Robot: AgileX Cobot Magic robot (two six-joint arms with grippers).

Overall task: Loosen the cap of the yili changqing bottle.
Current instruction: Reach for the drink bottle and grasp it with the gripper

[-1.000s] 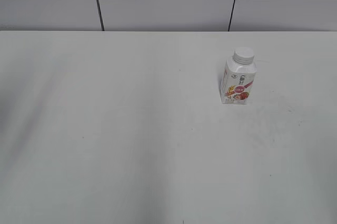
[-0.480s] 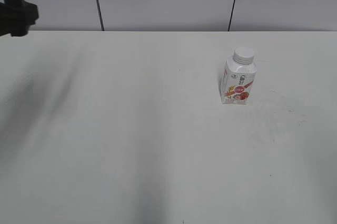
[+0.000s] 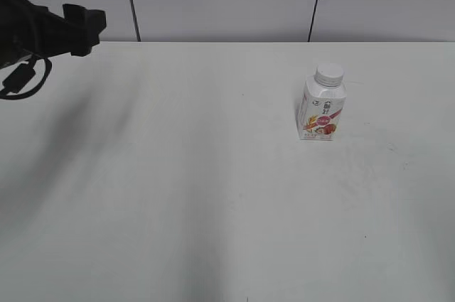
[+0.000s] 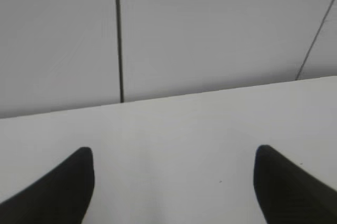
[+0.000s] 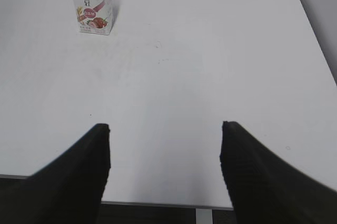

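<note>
Left gripper [image 4: 174, 182], jaws spread, newly being brought in far left of yili changqing bottle [image 3: 322, 111]; cap [image 3: 329, 74] untouched; right gripper [image 5: 164, 166] spread too.

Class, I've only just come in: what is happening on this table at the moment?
Nothing is being handled yet. A small bottle stands upright on the white table, its white cap on. The left arm's tool is open and empty at the table's far left, well away from the bottle. The right arm's tool is also open and empty, near the table's front edge, with the bottle ahead of it.
</note>
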